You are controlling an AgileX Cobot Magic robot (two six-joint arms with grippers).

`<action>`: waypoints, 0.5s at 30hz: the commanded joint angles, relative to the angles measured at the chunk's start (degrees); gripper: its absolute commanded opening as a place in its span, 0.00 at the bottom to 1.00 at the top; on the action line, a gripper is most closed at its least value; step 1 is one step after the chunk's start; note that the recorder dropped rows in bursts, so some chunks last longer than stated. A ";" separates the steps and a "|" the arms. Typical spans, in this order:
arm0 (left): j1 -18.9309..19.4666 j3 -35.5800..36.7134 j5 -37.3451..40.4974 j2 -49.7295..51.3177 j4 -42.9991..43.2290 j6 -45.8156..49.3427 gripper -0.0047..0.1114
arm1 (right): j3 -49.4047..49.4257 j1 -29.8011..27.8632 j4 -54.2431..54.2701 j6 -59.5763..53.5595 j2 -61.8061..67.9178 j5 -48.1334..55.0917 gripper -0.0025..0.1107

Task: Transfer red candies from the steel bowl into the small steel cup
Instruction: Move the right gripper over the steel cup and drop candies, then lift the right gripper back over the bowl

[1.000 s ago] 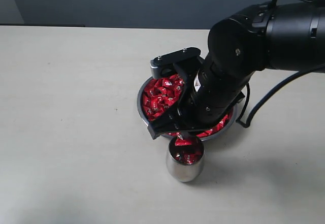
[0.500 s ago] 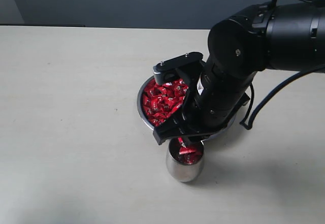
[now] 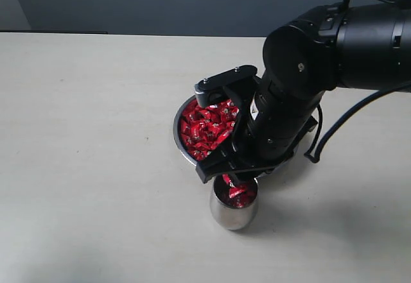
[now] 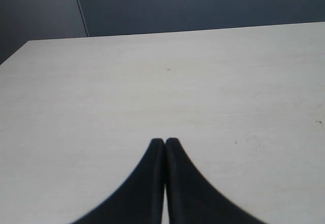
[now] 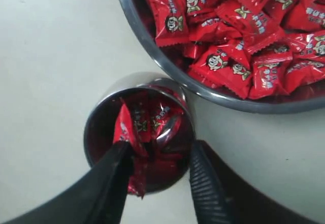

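The steel bowl (image 3: 178, 138) holds a heap of red candies (image 3: 205, 128) in the middle of the table. Just in front of it stands the small steel cup (image 3: 232, 214), with several red candies inside (image 5: 160, 120). My right gripper (image 3: 235, 181) hangs over the cup's mouth. In the right wrist view it (image 5: 161, 147) is open, one finger over the cup's mouth and the other near its rim. One red candy (image 5: 125, 128) leans against one finger, over the cup; the other finger is clear of it. The bowl's rim (image 5: 152, 46) lies just beyond the cup. My left gripper (image 4: 164, 141) is shut and empty over bare table.
A black cable (image 3: 327, 135) runs from the right arm down to its gripper, right of the bowl. The pale tabletop (image 3: 83, 135) spreads wide on the left. A dark wall (image 3: 160, 0) stands behind the table's far edge.
My right gripper has opened over the cup and shifted slightly toward it. The candy it pinched now hangs loose against one finger.
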 commanded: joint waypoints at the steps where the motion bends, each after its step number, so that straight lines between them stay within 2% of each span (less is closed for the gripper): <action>1: 0.09 0.11 -0.55 -0.27 0.11 -0.11 0.04 | 0.14 0.05 -1.07 -0.38 -0.50 0.06 0.37; 11: 0.09 0.11 -0.55 -0.27 0.11 -0.11 0.04 | 0.14 -0.06 -3.52 -0.68 -0.64 -1.10 0.37; 15: 0.09 0.11 -0.55 -0.27 0.11 -0.11 0.04 | 0.14 0.19 -1.44 -1.76 -0.64 -0.86 0.37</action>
